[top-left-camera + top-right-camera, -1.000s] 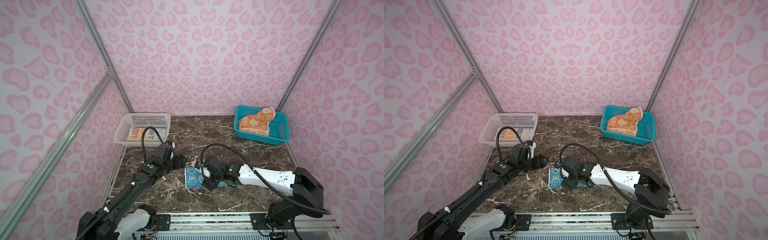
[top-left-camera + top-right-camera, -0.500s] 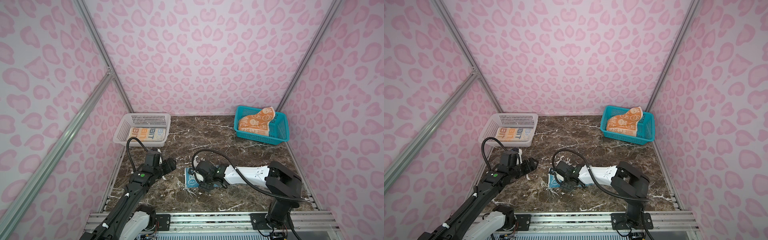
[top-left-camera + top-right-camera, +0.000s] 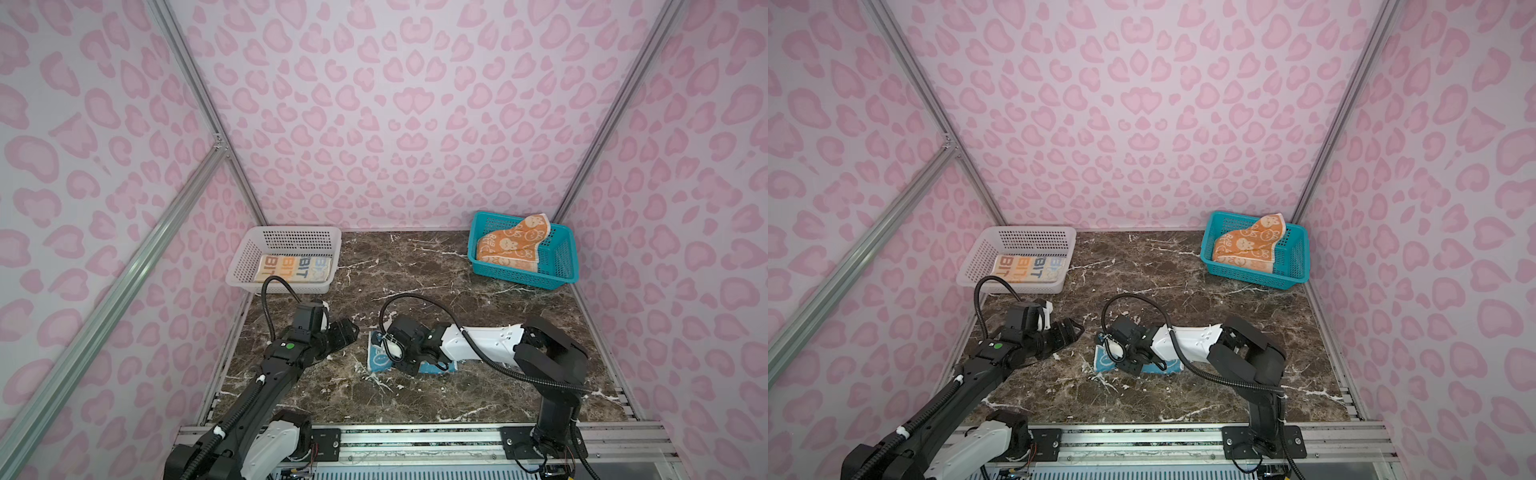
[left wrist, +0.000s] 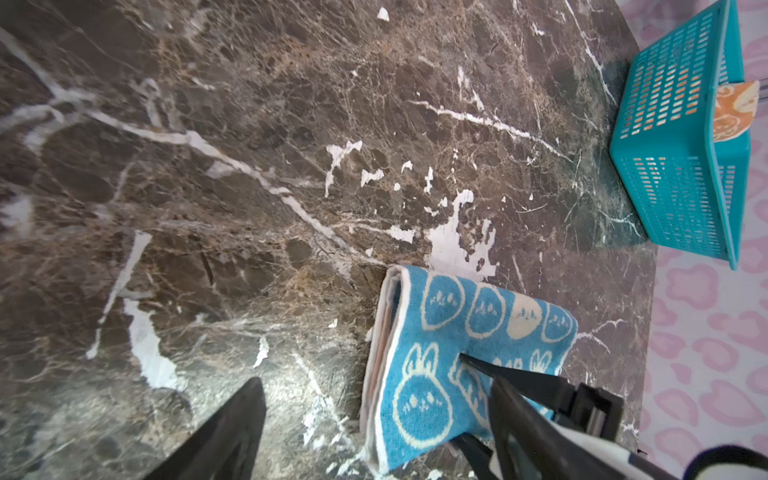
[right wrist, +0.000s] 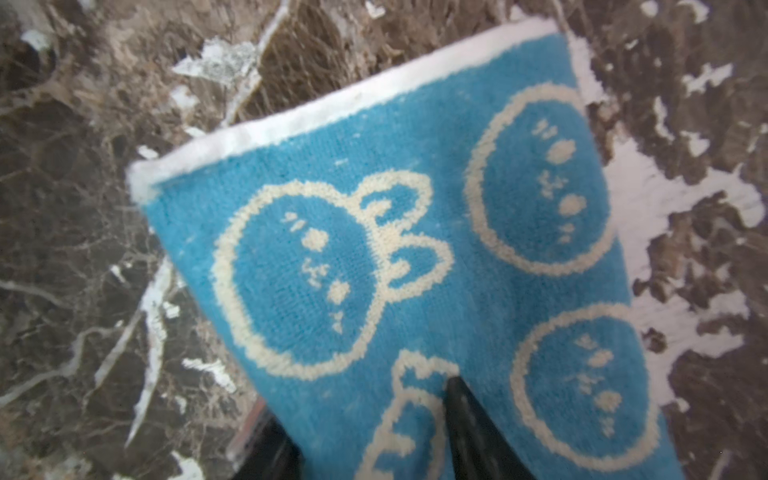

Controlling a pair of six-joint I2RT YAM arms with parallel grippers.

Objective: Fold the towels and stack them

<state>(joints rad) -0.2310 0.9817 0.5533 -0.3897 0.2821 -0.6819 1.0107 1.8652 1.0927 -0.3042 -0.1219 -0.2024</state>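
Right hand [image 5: 353,399] is closing on the folded blue towel [image 5: 415,249] toward the front of the marble table [image 3: 415,270]; left hand [image 3: 351,330] hovers beside it, jaws wide, empty; cream towel [image 3: 295,268] lies in the white basket [image 3: 245,266].

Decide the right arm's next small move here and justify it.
Probably clamp the right gripper on the folded blue towel and lift it. Its jaws straddle the towel's edge, one above, one beneath, and the folded cream towel in the white basket awaits stacking.
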